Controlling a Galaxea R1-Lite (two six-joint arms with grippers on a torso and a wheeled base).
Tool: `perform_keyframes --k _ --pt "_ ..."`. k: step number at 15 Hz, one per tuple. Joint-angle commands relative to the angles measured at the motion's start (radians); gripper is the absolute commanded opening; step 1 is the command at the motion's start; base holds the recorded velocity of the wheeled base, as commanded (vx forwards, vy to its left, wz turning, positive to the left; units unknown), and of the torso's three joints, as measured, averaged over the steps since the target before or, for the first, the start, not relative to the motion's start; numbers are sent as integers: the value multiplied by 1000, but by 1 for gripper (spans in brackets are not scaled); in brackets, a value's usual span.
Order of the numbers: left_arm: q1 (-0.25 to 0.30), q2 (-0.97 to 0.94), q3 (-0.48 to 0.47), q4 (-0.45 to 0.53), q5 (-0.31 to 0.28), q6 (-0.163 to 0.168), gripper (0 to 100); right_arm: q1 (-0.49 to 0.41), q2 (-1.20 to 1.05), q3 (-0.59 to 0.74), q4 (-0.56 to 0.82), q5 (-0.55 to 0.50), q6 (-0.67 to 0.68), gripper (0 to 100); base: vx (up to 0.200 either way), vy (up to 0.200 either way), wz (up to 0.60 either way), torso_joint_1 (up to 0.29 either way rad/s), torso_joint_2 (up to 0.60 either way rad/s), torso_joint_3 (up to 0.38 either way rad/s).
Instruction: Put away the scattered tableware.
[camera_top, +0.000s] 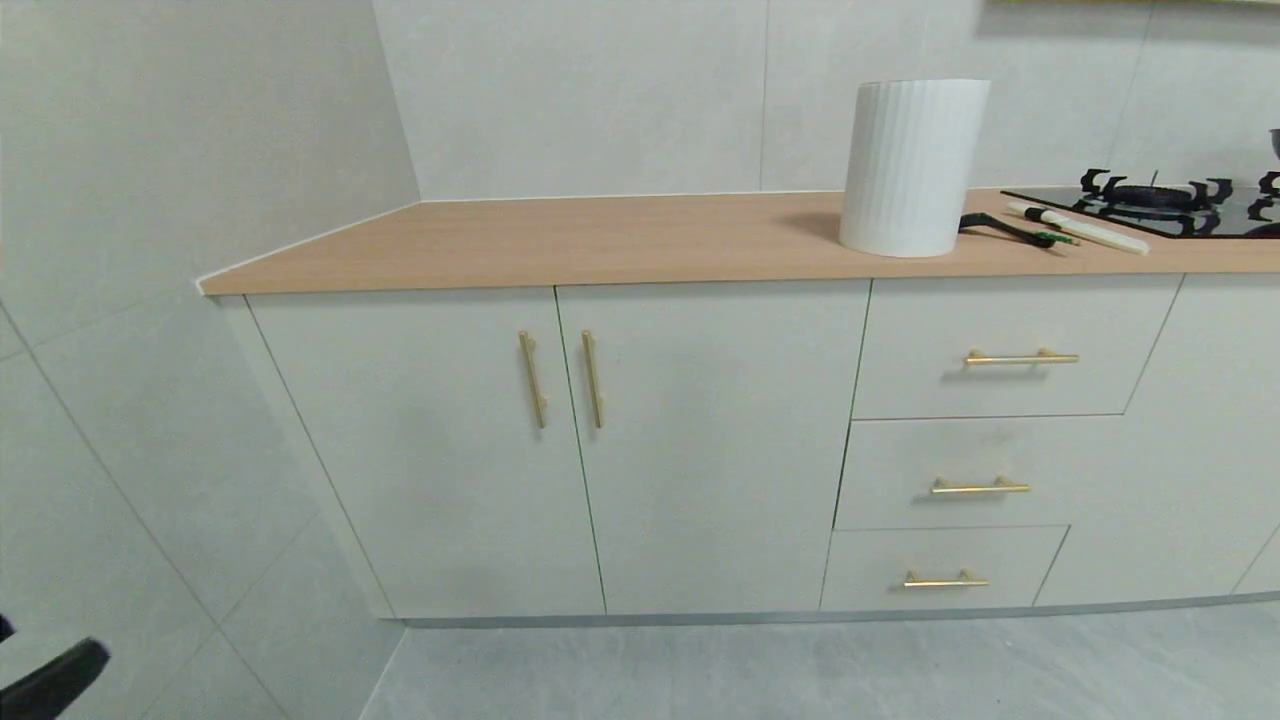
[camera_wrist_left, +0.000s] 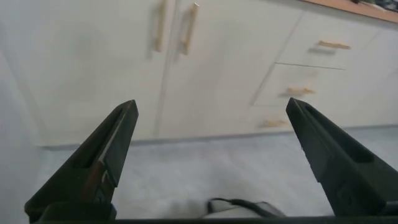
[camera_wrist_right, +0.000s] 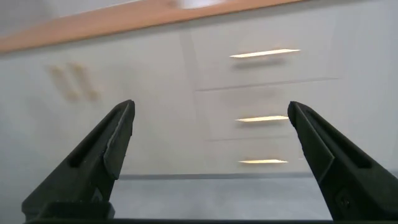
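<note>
On the wooden countertop (camera_top: 560, 240), a tall white ribbed holder (camera_top: 912, 165) stands upright towards the right. Beside it lie loose utensils: a black-handled one (camera_top: 1005, 229), a long white one (camera_top: 1085, 229) and a small green-tipped piece (camera_top: 1056, 239). My left gripper (camera_wrist_left: 211, 106) is open and empty, held low and facing the cabinet doors and floor. My right gripper (camera_wrist_right: 210, 106) is also open and empty, facing the drawer fronts below the counter. Both are well away from the utensils.
A black gas hob (camera_top: 1170, 205) sits at the counter's far right. Below are two doors with gold handles (camera_top: 533, 380) (camera_top: 592, 380) and three stacked drawers (camera_top: 1020, 357) (camera_top: 980, 487) (camera_top: 945, 580). A tiled wall closes off the left side; grey floor lies in front.
</note>
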Motion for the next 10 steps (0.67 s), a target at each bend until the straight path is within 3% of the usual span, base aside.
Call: perform_keyframes --k 1,4,5,7,8,9,10 --pt "117 -254 4 112 0 70 100 -159 -285 -13 165 -53 -53 100 0 0 0 0 0 0" --pt "179 -372 -4 161 2 152 100 -251 -360 3 185 -91 -76 100 0 0 0 0 0 0" --pt "224 -389 1 163 28 187 100 -260 -384 26 205 -99 -126 100 0 0 0 0 0 0" --pt "270 -393 6 160 203 188 100 -260 -384 58 194 -153 -126 100 0 0 0 0 0 0" --pt "322 -442 16 164 192 196 100 -260 -384 79 184 -199 -124 100 0 0 0 0 0 0" --pt "340 -485 47 166 155 230 100 -260 -384 105 162 -230 -123 100 0 0 0 0 0 0" --pt "342 -485 75 158 172 245 100 -260 -384 133 139 -234 -123 100 0 0 0 0 0 0"
